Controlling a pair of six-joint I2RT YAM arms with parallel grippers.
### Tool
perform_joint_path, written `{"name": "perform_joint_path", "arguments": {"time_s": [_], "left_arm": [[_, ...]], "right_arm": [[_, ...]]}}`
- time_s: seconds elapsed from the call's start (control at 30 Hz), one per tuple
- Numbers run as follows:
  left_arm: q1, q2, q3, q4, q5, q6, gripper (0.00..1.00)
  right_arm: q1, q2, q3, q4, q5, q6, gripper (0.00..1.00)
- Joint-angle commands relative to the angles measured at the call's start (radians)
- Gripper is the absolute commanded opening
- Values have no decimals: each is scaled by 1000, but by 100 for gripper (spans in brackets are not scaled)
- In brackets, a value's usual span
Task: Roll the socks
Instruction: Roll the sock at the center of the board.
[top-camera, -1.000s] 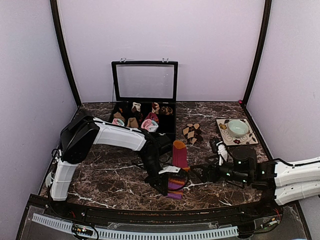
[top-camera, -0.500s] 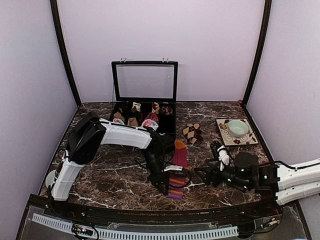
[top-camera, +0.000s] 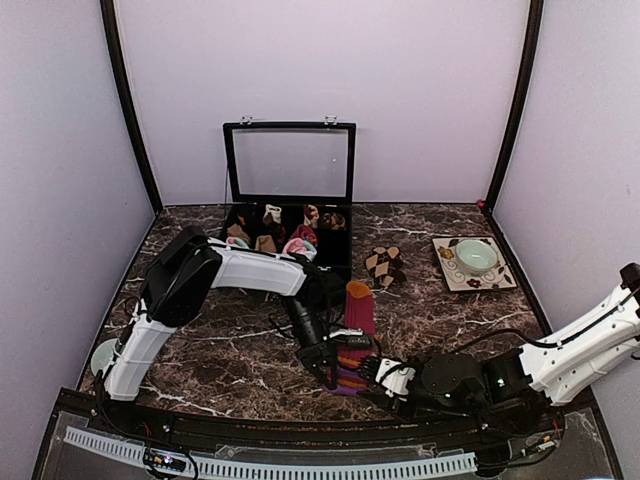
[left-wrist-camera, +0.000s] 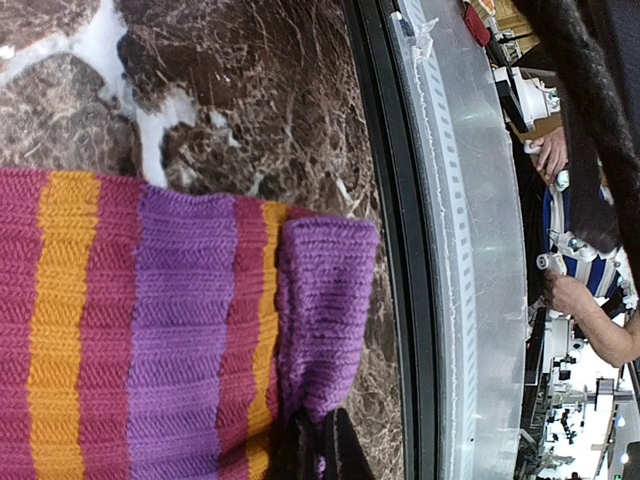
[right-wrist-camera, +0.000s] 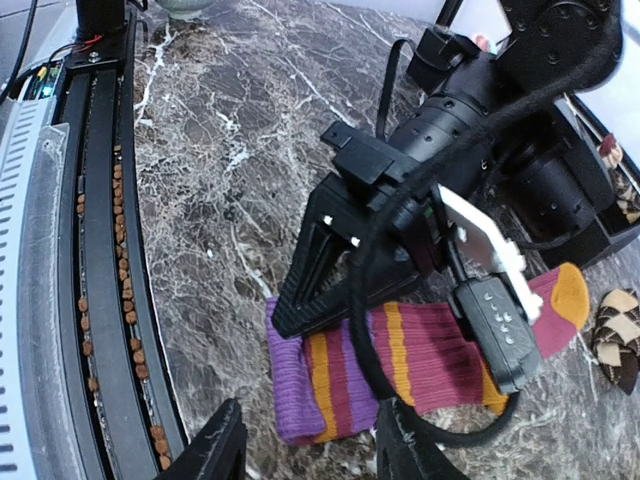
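Observation:
The long magenta sock (top-camera: 358, 308) with purple and orange stripes lies flat near the table's front, orange toe pointing away. Its purple cuff (left-wrist-camera: 322, 300) is folded over onto the stripes. My left gripper (top-camera: 326, 368) is shut on that folded cuff, its black fingers (left-wrist-camera: 350, 452) pinching the fold's edge. My right gripper (top-camera: 373, 372) hovers low just right of the cuff end, open, and the cuff (right-wrist-camera: 296, 385) lies just ahead of its fingers (right-wrist-camera: 222, 445). The brown-and-beige diamond sock (top-camera: 384, 265) lies further back, untouched.
A black case (top-camera: 288, 232) with its lid up holds small sock rolls at the back. A patterned tray (top-camera: 500, 277) with a green bowl (top-camera: 476, 255) sits at the back right. The table's front rail (right-wrist-camera: 100, 300) runs close to the cuff.
My right arm has swung left and low, from beside the tray to the sock's cuff end, its jaws narrowing. The left gripper shifted slightly, still holding the cuff.

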Motion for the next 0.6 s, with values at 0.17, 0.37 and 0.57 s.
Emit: {"name": "perform_joint_path", "arguments": {"time_s": [0.17, 0.37, 0.57], "left_arm": [[7, 76, -14, 4, -159, -12, 0], [7, 76, -11, 3, -163, -12, 0], [7, 78, 1, 2, -155, -16, 0]], "right_arm": [[-45, 198, 53, 181, -118, -131, 34], [-111, 269, 62, 229, -209, -137, 34], [-141, 327, 65, 258, -264, -138, 31]]}}
